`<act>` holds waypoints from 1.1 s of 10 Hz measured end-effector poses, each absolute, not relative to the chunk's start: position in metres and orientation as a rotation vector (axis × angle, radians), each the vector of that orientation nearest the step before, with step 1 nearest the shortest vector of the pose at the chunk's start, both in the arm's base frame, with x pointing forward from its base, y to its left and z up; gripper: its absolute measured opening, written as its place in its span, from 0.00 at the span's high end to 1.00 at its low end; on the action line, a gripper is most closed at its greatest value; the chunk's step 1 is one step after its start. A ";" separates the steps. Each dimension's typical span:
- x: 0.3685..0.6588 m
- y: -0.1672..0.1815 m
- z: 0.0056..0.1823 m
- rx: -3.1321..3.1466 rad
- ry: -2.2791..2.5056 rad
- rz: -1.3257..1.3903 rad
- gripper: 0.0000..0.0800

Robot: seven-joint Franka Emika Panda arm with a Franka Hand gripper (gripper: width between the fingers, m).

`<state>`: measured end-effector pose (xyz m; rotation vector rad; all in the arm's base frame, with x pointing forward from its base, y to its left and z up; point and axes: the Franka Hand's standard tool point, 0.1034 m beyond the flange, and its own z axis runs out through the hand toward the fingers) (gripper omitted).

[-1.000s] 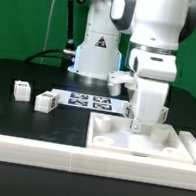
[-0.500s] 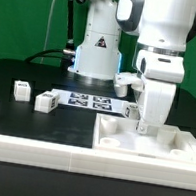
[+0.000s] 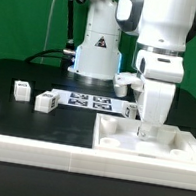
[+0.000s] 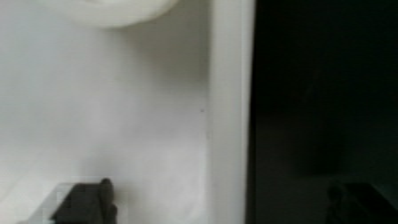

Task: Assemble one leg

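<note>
Two small white legs with tags stand on the black table at the exterior view's left, one (image 3: 22,88) farther back and one (image 3: 45,102) nearer. Another tagged white block (image 3: 130,111) shows just beside the gripper; I cannot tell whether they touch. The large flat white panel with raised rim (image 3: 110,140) lies at the front right. My gripper (image 3: 147,131) is low over the middle of the panel's far part. In the wrist view its dark fingers (image 4: 82,203) stand wide apart, with the panel's rim (image 4: 228,120) between them.
The marker board (image 3: 86,99) lies in front of the robot base (image 3: 97,55). A white raised barrier (image 3: 28,152) runs along the table's front edge and up the left side. A round socket (image 4: 125,10) shows in the panel surface in the wrist view.
The gripper has moved toward the exterior view's right along the panel's far edge, then held nearly still. The legs at the left have not moved.
</note>
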<state>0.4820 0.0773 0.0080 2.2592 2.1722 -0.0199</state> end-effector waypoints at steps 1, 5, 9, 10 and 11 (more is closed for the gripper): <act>0.482 0.077 0.008 2.259 2.172 -0.020 0.20; 0.482 0.078 0.010 2.269 2.161 -0.018 0.19; 0.470 0.079 0.056 2.311 2.064 0.011 0.19; 0.469 0.078 0.067 2.322 2.034 0.029 0.19; 0.467 0.078 0.062 2.338 2.024 0.025 0.19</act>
